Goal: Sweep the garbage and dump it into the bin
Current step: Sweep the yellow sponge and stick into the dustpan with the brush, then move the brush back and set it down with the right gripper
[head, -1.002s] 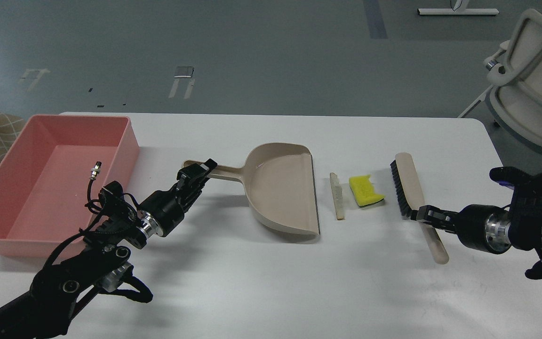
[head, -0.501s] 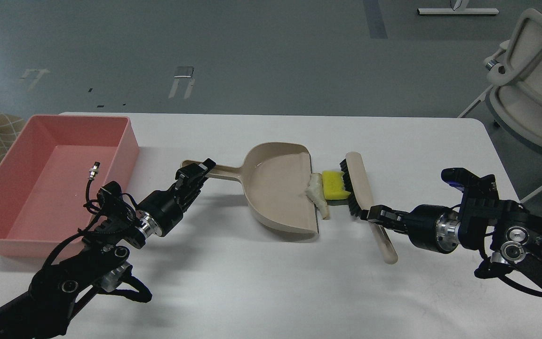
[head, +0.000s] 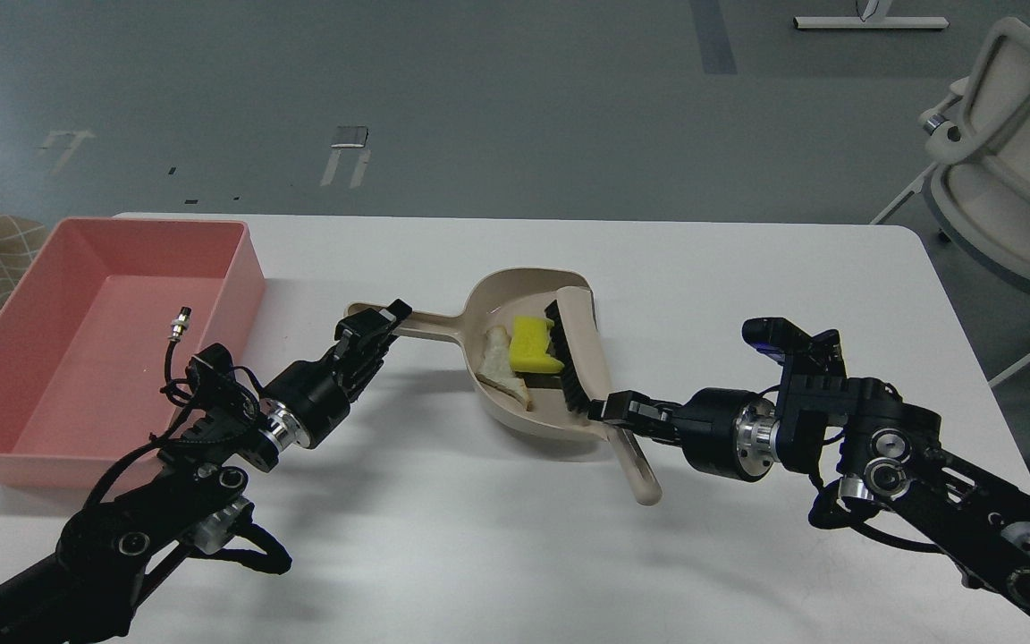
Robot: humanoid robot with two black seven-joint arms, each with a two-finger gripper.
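Note:
The yellow sponge piece (head: 535, 344) and the pale beige strip (head: 501, 360) lie inside the beige dustpan (head: 515, 402) at mid-table. My left gripper (head: 381, 326) is shut on the dustpan's handle (head: 426, 326). My right gripper (head: 615, 414) is shut on the handle of the beige brush (head: 588, 340), whose black bristles (head: 561, 358) stand inside the pan against the sponge. The pink bin (head: 77, 358) sits at the table's left edge and holds none of the garbage.
The white table (head: 747, 286) carries everything. A white chair (head: 1007, 143) stands off the table's far right corner. A small cable connector (head: 181, 324) sticks up from my left arm in front of the bin.
My right gripper has swept the brush leftward, pushing the sponge and strip from the table into the dustpan. My left gripper has held the pan still.

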